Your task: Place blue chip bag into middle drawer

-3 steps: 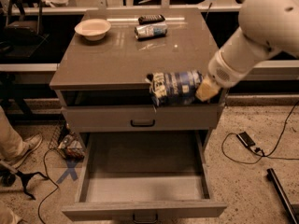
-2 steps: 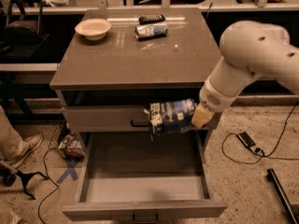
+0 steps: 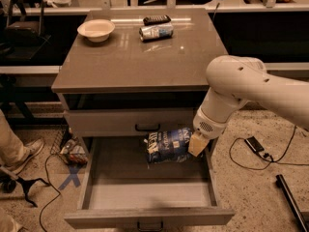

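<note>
Speckled floor (image 3: 251, 192) runs around a grey cabinet (image 3: 140, 66) that fills the middle of my camera view, with dark shelving and glass behind it. On the cabinet's top I see a pale bowl (image 3: 96, 30) near the back left corner, a silver-blue can (image 3: 156, 31) lying on its side near the back centre, and a flat black object (image 3: 156, 19) just behind the can.

Below the top, a shallow drawer (image 3: 111, 122) with a dark handle (image 3: 147, 127) sits closed. Under it the middle drawer (image 3: 145, 196) is pulled out toward me, its pale floor and tall side walls in plain sight.

My white arm (image 3: 241, 88) comes in from the right and bends down to the drawer's back right corner. The gripper (image 3: 197, 144) is there, just under the closed drawer's front and inside the right wall of the middle drawer. It is clamped onto the right end of the blue chip bag (image 3: 166, 145). The bag lies lengthwise, left to right, over the rear part of the middle drawer's floor, its white print facing me. I cannot tell whether the bag's underside touches the drawer floor or hangs just above it.

On the left, someone's shoe (image 3: 26, 151) and trouser leg stand near a blue tape cross (image 3: 71, 177) on the floor. On the right a dark cable (image 3: 241, 161) loops to a small black device (image 3: 254, 144).
</note>
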Tool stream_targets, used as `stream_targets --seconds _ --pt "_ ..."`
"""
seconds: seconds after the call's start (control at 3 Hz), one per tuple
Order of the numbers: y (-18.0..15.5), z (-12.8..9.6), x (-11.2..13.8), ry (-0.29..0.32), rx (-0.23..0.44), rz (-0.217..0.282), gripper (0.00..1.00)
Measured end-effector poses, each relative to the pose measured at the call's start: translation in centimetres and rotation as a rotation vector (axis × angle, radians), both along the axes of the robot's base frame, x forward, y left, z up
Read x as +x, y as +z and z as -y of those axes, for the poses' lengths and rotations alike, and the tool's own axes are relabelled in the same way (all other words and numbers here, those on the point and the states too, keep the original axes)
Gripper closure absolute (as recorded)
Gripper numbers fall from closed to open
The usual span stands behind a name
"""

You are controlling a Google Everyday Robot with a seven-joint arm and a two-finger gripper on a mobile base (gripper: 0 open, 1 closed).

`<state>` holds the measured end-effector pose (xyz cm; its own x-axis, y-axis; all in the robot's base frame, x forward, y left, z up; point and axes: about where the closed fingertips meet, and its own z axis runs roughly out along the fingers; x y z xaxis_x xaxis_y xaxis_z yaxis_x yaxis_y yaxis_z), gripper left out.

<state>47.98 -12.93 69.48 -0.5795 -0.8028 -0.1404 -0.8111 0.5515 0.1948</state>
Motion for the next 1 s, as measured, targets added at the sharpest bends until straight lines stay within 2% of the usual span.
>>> stream_targets --seconds 0.33,1.0 --pt "-3.1 0.4 -0.2 -0.043 0.011 -0.046 1.0" --pt "-14.4 1.6 0.4 -0.188 -0.007 -0.167 1.0"
